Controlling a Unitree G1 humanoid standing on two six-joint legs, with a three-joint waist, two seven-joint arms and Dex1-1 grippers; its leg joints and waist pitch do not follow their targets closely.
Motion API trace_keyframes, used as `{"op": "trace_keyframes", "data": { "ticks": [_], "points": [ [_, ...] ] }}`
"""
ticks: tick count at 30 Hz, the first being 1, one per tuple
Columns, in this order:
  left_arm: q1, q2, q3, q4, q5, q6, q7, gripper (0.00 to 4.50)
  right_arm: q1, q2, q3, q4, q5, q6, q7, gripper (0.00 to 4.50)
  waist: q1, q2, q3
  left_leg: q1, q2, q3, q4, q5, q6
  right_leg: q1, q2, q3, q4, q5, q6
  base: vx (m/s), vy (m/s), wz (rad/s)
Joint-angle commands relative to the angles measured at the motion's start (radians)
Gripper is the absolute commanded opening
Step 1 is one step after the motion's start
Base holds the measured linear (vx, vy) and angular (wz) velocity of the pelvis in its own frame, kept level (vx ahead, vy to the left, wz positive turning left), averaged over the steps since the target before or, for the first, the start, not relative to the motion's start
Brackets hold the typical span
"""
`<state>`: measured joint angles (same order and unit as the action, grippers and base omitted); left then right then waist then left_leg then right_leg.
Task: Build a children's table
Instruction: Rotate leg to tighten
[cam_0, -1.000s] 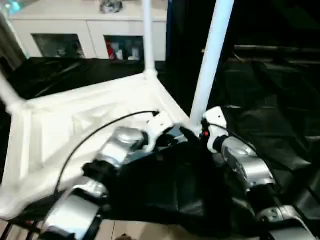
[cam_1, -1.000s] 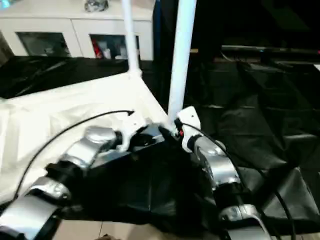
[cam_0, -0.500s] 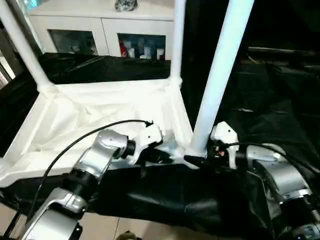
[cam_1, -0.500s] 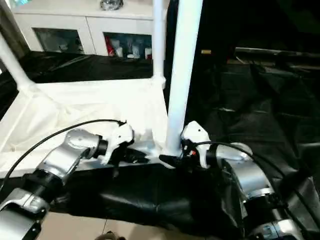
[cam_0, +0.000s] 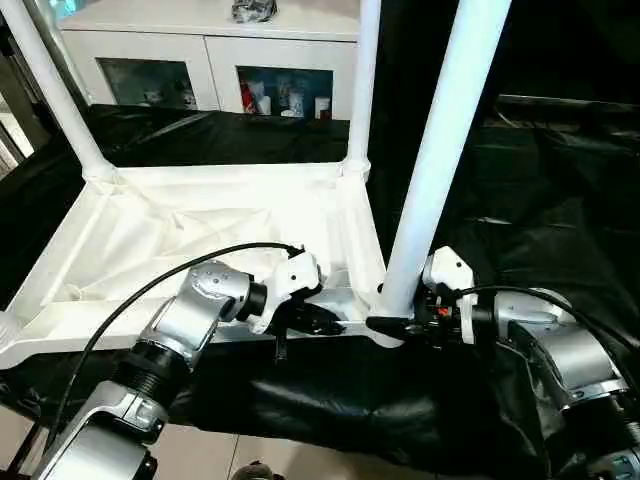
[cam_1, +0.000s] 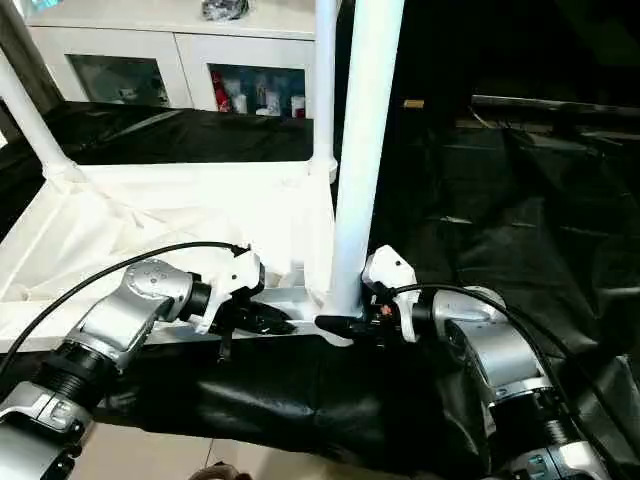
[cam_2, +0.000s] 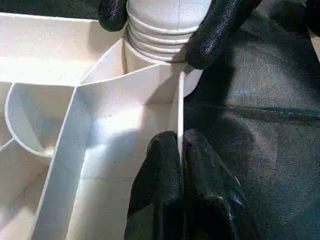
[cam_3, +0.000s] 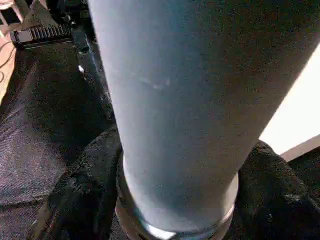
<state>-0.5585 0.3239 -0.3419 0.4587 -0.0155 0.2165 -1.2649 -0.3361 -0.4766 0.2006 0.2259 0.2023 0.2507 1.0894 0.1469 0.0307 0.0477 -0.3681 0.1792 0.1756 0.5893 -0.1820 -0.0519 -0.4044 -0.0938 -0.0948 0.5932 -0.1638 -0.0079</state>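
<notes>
The white tabletop (cam_0: 200, 230) lies upside down on the black drape, ribs up. Three white legs stand in its corner sockets: far left (cam_0: 50, 90), far right (cam_0: 362, 80) and near right (cam_0: 440, 150). My left gripper (cam_0: 330, 322) is shut on the thin near rim wall (cam_2: 179, 100), just beside the near right corner. My right gripper (cam_0: 385, 322) reaches in from the right. Its black fingers (cam_2: 215, 30) press on either side of the near right leg's ribbed base (cam_2: 167, 20). In the right wrist view that leg (cam_3: 190, 100) stands between the two fingers.
A white cabinet (cam_0: 200, 50) with glass doors stands behind the work table. Black drape (cam_0: 540, 200) covers the table to the right and hangs over its near edge. My left arm's cable (cam_0: 150, 285) arcs over the tabletop. Pale floor (cam_0: 250, 465) shows below.
The whole picture has shifted with the head since a second ago. My right gripper's fingers have closed in on the near right leg's base. The left gripper keeps its grip on the rim.
</notes>
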Motion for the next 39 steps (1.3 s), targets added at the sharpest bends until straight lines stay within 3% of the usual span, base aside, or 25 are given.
{"op": "trace_keyframes", "data": {
  "ticks": [1, 4, 7, 8, 9, 10, 12, 13, 15, 18, 21, 24, 25, 28, 33, 39],
  "points": [
    [-0.014, -0.019, 0.001, -0.048, -0.045, -0.011, -0.027, 0.00, 0.020, 0.002, 0.005, -0.023, 0.011, 0.017, 0.009, 2.72, -0.004, -0.011, -0.062, 0.009, 0.056, -0.018, -0.077, -0.248, 0.038, 0.050, -0.070, 0.055, -0.076, -0.315, -0.185, 0.000, 0.000, 0.00],
    [-0.037, -0.061, 0.021, 0.008, -0.018, -0.012, 0.084, 0.00, 0.012, 0.058, -0.018, 0.016, -0.009, 0.030, -0.102, 2.72, -0.007, -0.011, -0.061, 0.007, 0.054, -0.017, -0.076, -0.246, 0.036, 0.047, -0.069, 0.055, -0.075, -0.309, -0.191, 0.000, 0.000, 0.00],
    [-0.071, -0.111, 0.040, 0.077, 0.014, -0.012, 0.208, 0.00, -0.016, 0.134, -0.054, 0.096, -0.037, 0.042, -0.268, 2.72, -0.011, -0.014, -0.061, 0.009, 0.051, -0.020, -0.078, -0.264, 0.015, 0.051, -0.072, 0.052, -0.082, -0.364, -0.170, 0.000, 0.000, 0.00],
    [-0.091, -0.135, 0.046, 0.110, 0.027, -0.016, 0.263, 0.00, -0.036, 0.174, -0.074, 0.146, -0.048, 0.054, -0.359, 2.72, -0.018, -0.011, -0.059, 0.009, 0.048, -0.022, -0.079, -0.274, 0.006, 0.050, -0.071, 0.049, -0.083, -0.387, -0.164, 0.000, 0.000, 0.00],
    [-0.120, -0.173, 0.063, 0.154, 0.037, -0.012, 0.347, 0.00, -0.060, 0.220, -0.100, 0.199, -0.052, 0.068, -0.453, 2.72, -0.026, -0.015, -0.062, 0.008, 0.045, -0.022, -0.078, -0.273, 0.000, 0.050, -0.071, 0.048, -0.086, -0.384, -0.160, 0.000, 0.000, 0.00],
    [-0.120, -0.173, 0.063, 0.154, 0.037, -0.012, 0.347, 0.00, -0.060, 0.220, -0.100, 0.199, -0.052, 0.068, -0.453, 2.72, -0.032, -0.012, -0.058, 0.010, 0.045, -0.021, -0.078, -0.286, -0.003, 0.045, -0.070, 0.049, -0.088, -0.397, -0.161, 0.000, 0.000, 0.00],
    [-0.139, -0.198, 0.075, 0.183, 0.042, -0.008, 0.403, 0.00, -0.075, 0.248, -0.116, 0.232, -0.053, 0.077, -0.511, 2.72, -0.039, -0.014, -0.061, 0.012, 0.042, -0.022, -0.077, -0.288, -0.006, 0.049, -0.072, 0.048, -0.092, -0.416, -0.151, 0.000, 0.000, 0.00],
    [-0.139, -0.198, 0.075, 0.183, 0.042, -0.008, 0.403, 0.00, -0.075, 0.248, -0.116, 0.232, -0.053, 0.077, -0.511, 2.72, -0.038, -0.015, -0.062, 0.006, 0.044, -0.021, -0.076, -0.262, 0.012, 0.053, -0.072, 0.050, -0.089, -0.378, -0.151, 0.000, 0.000, 0.00],
    [-0.181, -0.260, 0.091, 0.240, 0.048, -0.011, 0.503, 0.00, -0.117, 0.318, -0.135, 0.295, -0.060, 0.084, -0.629, 2.72, -0.043, -0.008, -0.065, 0.006, 0.042, -0.017, -0.074, -0.233, 0.020, 0.049, -0.066, 0.051, -0.083, -0.310, -0.171, 0.000, 0.000, 0.00],
    [-0.203, -0.303, 0.085, 0.272, 0.051, -0.026, 0.532, 0.00, -0.151, 0.377, -0.122, 0.324, -0.078, 0.065, -0.673, 2.72, -0.044, -0.007, -0.066, 0.004, 0.042, -0.019, -0.073, -0.221, 0.014, 0.053, -0.067, 0.050, -0.079, -0.279, -0.187, 0.000, 0.000, 0.00],
    [-0.201, -0.297, 0.076, 0.276, 0.054, -0.048, 0.499, 0.00, -0.155, 0.393, -0.132, 0.316, -0.063, 0.062, -0.643, 3.42, -0.044, -0.009, -0.066, 0.003, 0.042, -0.017, -0.072, -0.215, 0.041, 0.058, -0.069, 0.050, -0.078, -0.254, -0.195, 0.000, 0.000, 0.00],
    [-0.186, -0.273, 0.069, 0.265, 0.045, -0.088, 0.434, 0.00, -0.150, 0.367, -0.112, 0.296, -0.066, 0.050, -0.595, 3.70, -0.044, -0.016, -0.064, 0.003, 0.043, -0.017, -0.075, -0.228, 0.045, 0.058, -0.070, 0.049, -0.083, -0.308, -0.180, 0.000, 0.000, 0.00],
    [-0.185, -0.270, 0.069, 0.267, 0.043, -0.096, 0.423, 0.00, -0.150, 0.362, -0.107, 0.295, -0.072, 0.042, -0.587, 3.79, -0.044, -0.012, -0.064, 0.004, 0.044, -0.018, -0.075, -0.230, 0.043, 0.057, -0.071, 0.050, -0.082, -0.312, -0.180, 0.000, 0.000, 0.00],
    [-0.142, -0.222, 0.050, 0.203, 0.009, -0.133, 0.279, 0.00, -0.115, 0.283, -0.053, 0.222, -0.077, -0.005, -0.429, 3.79, -0.040, -0.015, -0.063, 0.003, 0.047, -0.017, -0.075, -0.232, 0.053, 0.059, -0.072, 0.051, -0.082, -0.302, -0.179, 0.000, 0.000, 0.00],
    [-0.092, -0.157, 0.028, 0.110, -0.033, -0.113, 0.130, 0.00, -0.061, 0.159, -0.008, 0.102, -0.055, -0.029, -0.213, 3.79, -0.031, -0.015, -0.061, 0.006, 0.052, -0.015, -0.075, -0.233, 0.063, 0.054, -0.071, 0.054, -0.077, -0.301, -0.193, 0.000, 0.000, 0.00],
    [-0.064, -0.092, 0.021, 0.062, -0.043, -0.095, 0.030, 0.00, -0.033, 0.044, 0.015, 0.031, -0.018, -0.005, -0.033, 3.79, -0.014, -0.014, -0.058, 0.007, 0.056, -0.015, -0.076, -0.253, 0.061, 0.052, -0.073, 0.056, -0.080, -0.355, -0.177, 0.000, 0.000, 0.00]
  ]
}}
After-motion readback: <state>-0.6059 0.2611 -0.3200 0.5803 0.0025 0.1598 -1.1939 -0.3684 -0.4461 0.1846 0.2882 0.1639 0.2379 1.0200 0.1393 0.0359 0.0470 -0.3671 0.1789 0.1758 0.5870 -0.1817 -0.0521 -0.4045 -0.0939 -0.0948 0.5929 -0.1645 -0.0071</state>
